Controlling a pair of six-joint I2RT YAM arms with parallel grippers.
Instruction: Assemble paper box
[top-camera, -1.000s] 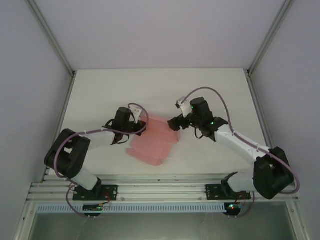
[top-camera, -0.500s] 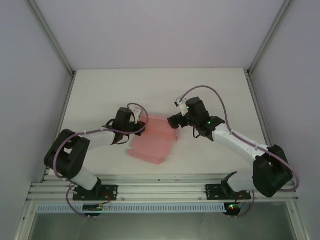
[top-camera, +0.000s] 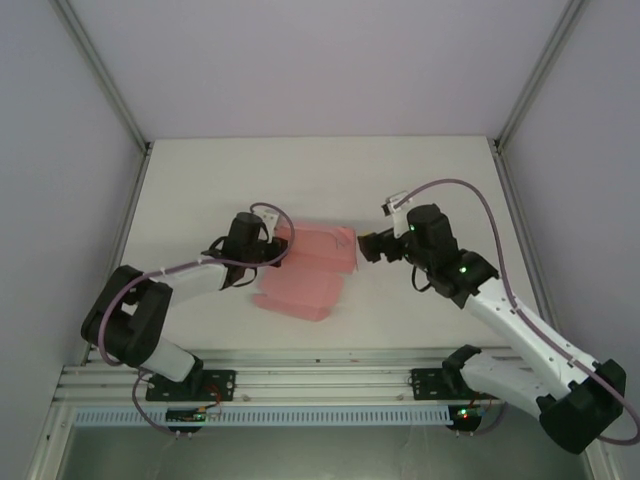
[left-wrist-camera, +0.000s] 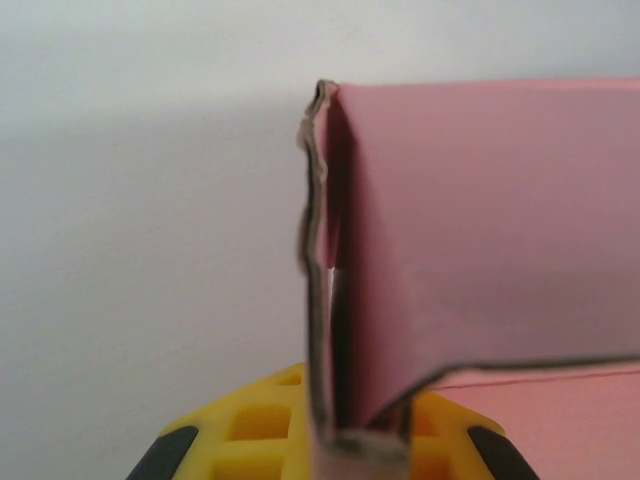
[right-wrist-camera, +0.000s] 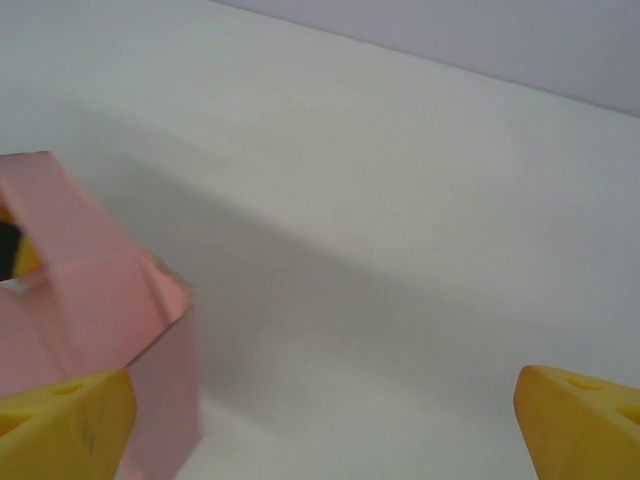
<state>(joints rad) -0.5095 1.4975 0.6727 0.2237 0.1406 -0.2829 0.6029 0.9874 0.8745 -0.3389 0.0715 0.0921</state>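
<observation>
**Thin card, pinched**

The box (top-camera: 305, 275) lay partly folded on the table (top-camera: 300, 170). The left gripper (top-camera: 283, 250) was clamped on its raised left wall. The right gripper (top-camera: 368, 245) stood wide, just beside the right end. The card looked light and floppy, best gripped near folds.

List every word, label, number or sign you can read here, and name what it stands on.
None: no text can be read in any view.
The paper box is plain pink card, unmarked.
The white table carries no print.
</observation>
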